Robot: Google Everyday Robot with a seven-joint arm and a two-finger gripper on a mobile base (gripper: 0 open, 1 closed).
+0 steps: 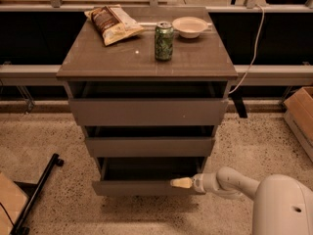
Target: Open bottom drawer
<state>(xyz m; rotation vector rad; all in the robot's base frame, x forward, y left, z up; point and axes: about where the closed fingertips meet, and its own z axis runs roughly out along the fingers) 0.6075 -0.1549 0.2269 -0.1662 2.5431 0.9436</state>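
Observation:
The bottom drawer (139,188) is the lowest and narrowest of three grey-brown flat fronts on the cabinet. It stands pulled out a little, with a dark gap above its front panel. My gripper (180,182), cream-tipped on a white arm (230,182), reaches in from the lower right. Its tip rests at the top edge of the bottom drawer's front, right of centre.
On the cabinet top (205,62) stand a green can (164,41), a white bowl (190,26) and a chip bag (113,23). The middle drawer (149,146) and top drawer (146,112) are also slightly out. A cardboard box (301,111) sits right, a black bar (36,192) lower left.

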